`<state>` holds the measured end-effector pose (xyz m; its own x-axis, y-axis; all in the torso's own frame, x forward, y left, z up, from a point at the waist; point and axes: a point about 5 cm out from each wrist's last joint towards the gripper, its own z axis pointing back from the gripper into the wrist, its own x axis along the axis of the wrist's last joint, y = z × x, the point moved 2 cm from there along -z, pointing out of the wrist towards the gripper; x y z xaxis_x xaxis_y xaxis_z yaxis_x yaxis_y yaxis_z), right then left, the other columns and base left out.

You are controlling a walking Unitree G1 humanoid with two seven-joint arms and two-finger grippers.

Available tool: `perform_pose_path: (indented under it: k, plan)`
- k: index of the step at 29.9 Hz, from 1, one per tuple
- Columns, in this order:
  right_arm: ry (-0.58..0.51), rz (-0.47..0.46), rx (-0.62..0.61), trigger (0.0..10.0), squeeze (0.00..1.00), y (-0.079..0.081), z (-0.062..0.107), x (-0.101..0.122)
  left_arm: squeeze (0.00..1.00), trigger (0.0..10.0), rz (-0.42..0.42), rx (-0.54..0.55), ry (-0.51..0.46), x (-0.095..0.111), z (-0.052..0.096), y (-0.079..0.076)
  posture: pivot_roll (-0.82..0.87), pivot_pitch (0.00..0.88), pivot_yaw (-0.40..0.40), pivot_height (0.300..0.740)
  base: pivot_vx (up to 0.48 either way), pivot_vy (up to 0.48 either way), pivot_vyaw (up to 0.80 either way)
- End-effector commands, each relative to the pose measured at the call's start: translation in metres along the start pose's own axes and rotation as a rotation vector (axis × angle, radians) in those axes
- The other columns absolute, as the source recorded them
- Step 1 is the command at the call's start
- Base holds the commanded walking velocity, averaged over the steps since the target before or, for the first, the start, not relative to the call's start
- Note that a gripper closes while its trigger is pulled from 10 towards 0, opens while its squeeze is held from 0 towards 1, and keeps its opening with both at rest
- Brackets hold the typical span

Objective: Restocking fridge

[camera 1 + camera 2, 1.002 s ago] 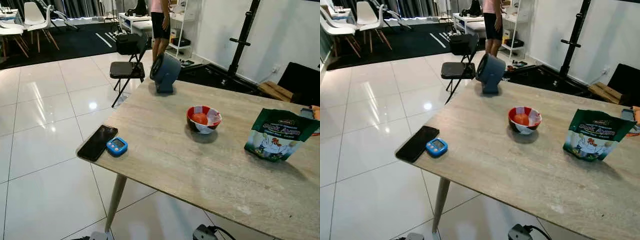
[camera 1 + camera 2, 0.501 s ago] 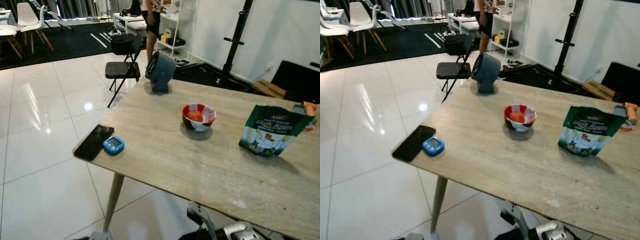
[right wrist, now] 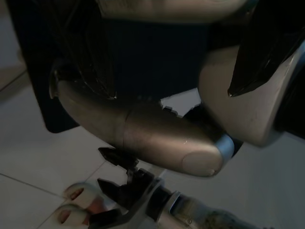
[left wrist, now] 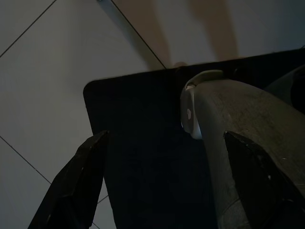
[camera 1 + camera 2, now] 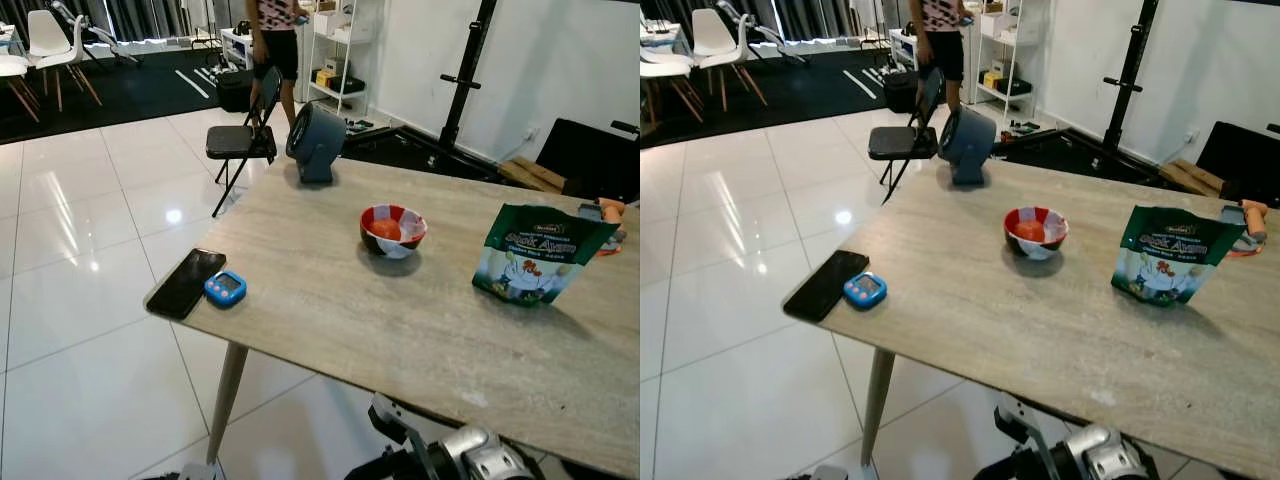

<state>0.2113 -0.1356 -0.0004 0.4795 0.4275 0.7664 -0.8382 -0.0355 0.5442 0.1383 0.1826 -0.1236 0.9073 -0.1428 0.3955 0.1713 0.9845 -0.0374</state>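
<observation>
A red and white bowl [image 5: 392,229] with an orange-red fruit in it stands mid-table on the pale wooden table [image 5: 330,300]. To its right a green snack bag [image 5: 532,254] stands upright. A silver arm joint [image 5: 470,460] shows below the table's near edge. In the left wrist view my left gripper [image 4: 164,138] hangs open over white floor tiles and a dark base. In the right wrist view my right gripper [image 3: 174,93] is open too, hanging over my own silver body parts, with nothing between its fingers.
A black phone [image 5: 186,283] and a blue timer [image 5: 226,288] lie at the table's left corner. A grey fan [image 5: 314,142] stands at the far edge, a folding chair [image 5: 240,140] and a person [image 5: 274,40] behind it. An orange object [image 5: 609,212] sits far right. A person's toes [image 3: 78,202] are near my base.
The camera has shifted a little. A silver arm joint has risen into view below the table edge. The person at the back has stepped left, behind the chair.
</observation>
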Motion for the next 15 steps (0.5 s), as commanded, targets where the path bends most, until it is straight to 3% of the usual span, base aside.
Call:
perform_pose_path:
  k: [1, 3, 6, 10, 15]
  plan:
    - [-0.021, 0.077, 0.017, 10.0, 0.0, 0.003, 0.007, 0.02, 0.0, 10.0, 0.0, -0.023, 0.042, -0.011, 0.0, -0.008, -0.06, 0.0, -0.027, 0.74, 0.0, 0.0, 0.0]
    - [-0.021, 0.077, 0.017, 10.0, 0.0, 0.003, 0.007, 0.02, 0.0, 10.0, 0.0, -0.023, 0.042, -0.011, 0.0, -0.008, -0.06, 0.0, -0.027, 0.74, 0.0, 0.0, 0.0]
    - [-0.06, 0.108, 0.067, 10.0, 0.0, 0.016, 0.011, 0.035, 0.0, 10.0, 0.0, -0.025, 0.04, -0.01, -0.001, -0.01, -0.06, 0.0, -0.028, 0.74, 0.0, 0.0, 0.0]
    - [-0.155, 0.169, 0.141, 10.0, 0.0, 0.035, 0.02, 0.068, 0.0, 10.0, 0.0, -0.027, 0.037, -0.008, -0.001, -0.011, -0.06, 0.0, -0.028, 0.74, 0.0, 0.0, 0.0]
    - [-0.287, 0.227, 0.143, 10.0, 0.0, 0.035, 0.027, 0.097, 0.0, 10.0, -0.001, -0.028, 0.036, -0.008, -0.001, -0.011, -0.06, 0.0, -0.03, 0.74, 0.0, 0.0, 0.0]
